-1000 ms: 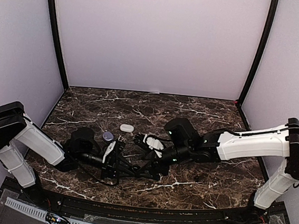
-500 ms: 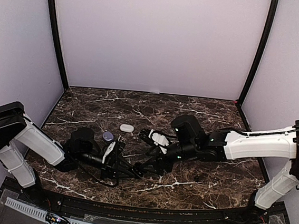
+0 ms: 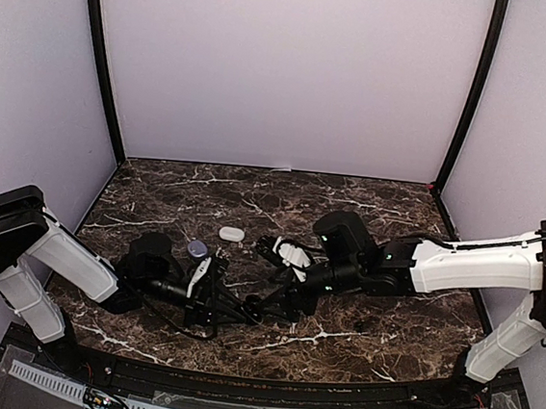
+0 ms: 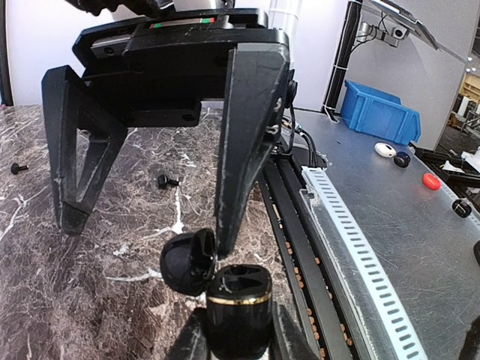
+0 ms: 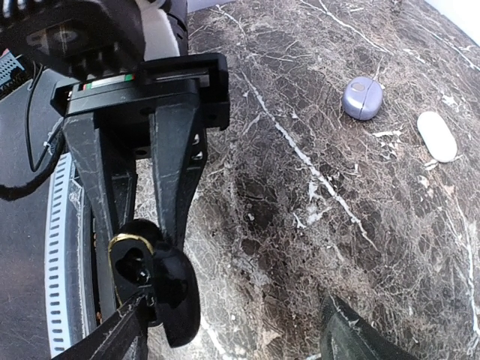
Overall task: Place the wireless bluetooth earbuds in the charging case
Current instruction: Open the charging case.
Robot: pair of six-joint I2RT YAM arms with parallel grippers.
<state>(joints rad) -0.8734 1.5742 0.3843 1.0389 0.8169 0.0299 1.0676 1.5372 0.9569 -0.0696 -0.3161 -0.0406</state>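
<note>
Left wrist view: a black charging case (image 4: 238, 289) with a gold rim is clamped upright by the left gripper (image 4: 238, 334), its lid (image 4: 187, 262) swung open. The right gripper (image 4: 146, 232) is seen just above it, jaws spread wide with nothing between them. Two dark earbuds (image 4: 168, 181) are seen lying on the marble table (image 4: 45, 300), apart from the case. Farther off, a purple case (image 5: 362, 97) and a white case (image 5: 436, 136) are seen near each other.

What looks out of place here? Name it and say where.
Two tiny dark earbuds lie loose on the marble table, well apart from each other. They belong in the black charging case, which the left gripper holds with its lid open. Nothing else stands out.
</note>
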